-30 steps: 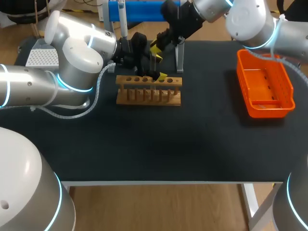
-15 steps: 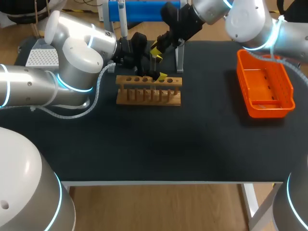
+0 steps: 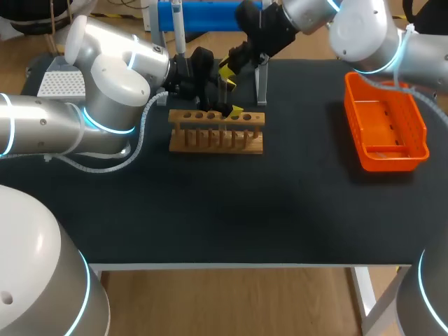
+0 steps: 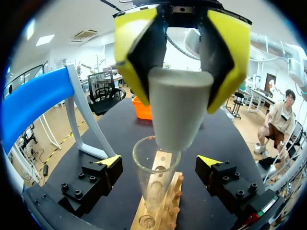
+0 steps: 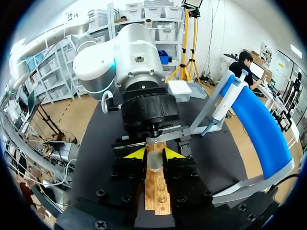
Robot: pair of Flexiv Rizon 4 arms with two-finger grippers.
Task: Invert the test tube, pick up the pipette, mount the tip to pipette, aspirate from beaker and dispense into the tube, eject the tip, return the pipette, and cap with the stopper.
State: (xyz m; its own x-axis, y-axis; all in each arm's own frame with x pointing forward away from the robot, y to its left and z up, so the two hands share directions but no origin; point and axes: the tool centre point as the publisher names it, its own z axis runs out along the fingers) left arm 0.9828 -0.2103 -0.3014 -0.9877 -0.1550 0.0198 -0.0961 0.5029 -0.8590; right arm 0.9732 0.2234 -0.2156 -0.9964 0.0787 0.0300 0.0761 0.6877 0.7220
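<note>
Black surface (image 3: 280,203), seen from above and behind: a wooden rack (image 3: 217,133) stands toward the far edge, with both arms meeting over it. The right tool (image 5: 154,153) grips a white stopper (image 4: 178,110) between its yellow pads, holding it right at the open mouth of a clear tube (image 4: 156,184) that stands upright in the rack; contact cannot be judged. The left tool (image 4: 159,160) is spread wide, 1 finger on each side of the tube, neither touching it. Behind the rack, the pipette (image 3: 179,28) hangs on its blue stand (image 3: 210,14). An orange basket (image 3: 353,119) sits well apart, at the right.
</note>
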